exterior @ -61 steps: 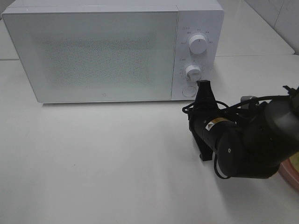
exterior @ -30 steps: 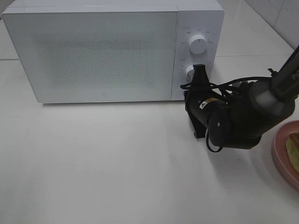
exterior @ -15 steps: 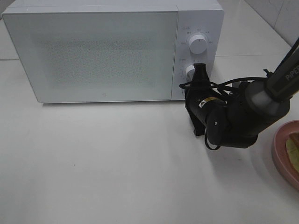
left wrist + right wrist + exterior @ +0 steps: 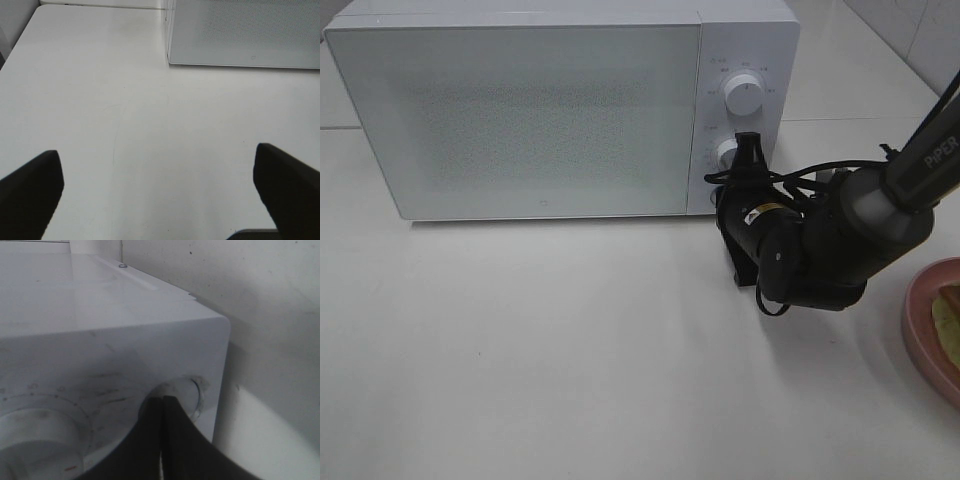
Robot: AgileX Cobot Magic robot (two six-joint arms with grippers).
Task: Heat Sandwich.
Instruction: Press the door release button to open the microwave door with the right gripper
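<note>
**Item 1. Microwave oven** (image 4: pixel 540 110): white, door shut, standing at the back of the bench (image 4: pixel 570 350). The control panel on its right side carries an upper knob (image 4: pixel 745 95) and a lower knob (image 4: pixel 726 153), the lower one partly covered by the arm. A round button (image 4: pixel 194 390) sits at the panel's lower corner and shows in the right wrist view.

**Item 2. Right gripper** (image 4: pixel 162 401): black, jaws clenched together with nothing between them. The tips are pressed against the round button, beside the rim of the lower knob. In the high view the right gripper (image 4: pixel 751 148) points into the panel from the bench side, with a black cable (image 4: pixel 800 178) looped behind it.

**Item 3. Left gripper** (image 4: pixel 160 200): jaws released and standing wide apart above bare bench, grasping nothing. The lower corner of the microwave door lies ahead of it.

**Item 4. Pink plate** (image 4: pixel 920 320): round, on the bench at the right edge of the high view, cut off by the frame and just beside the right arm's elbow.

**Item 5. Sandwich** (image 4: pixel 950 322): on the pink plate, well apart from the microwave oven and from both grippers. Only a pale yellow-green sliver shows, probably the filling.
</note>
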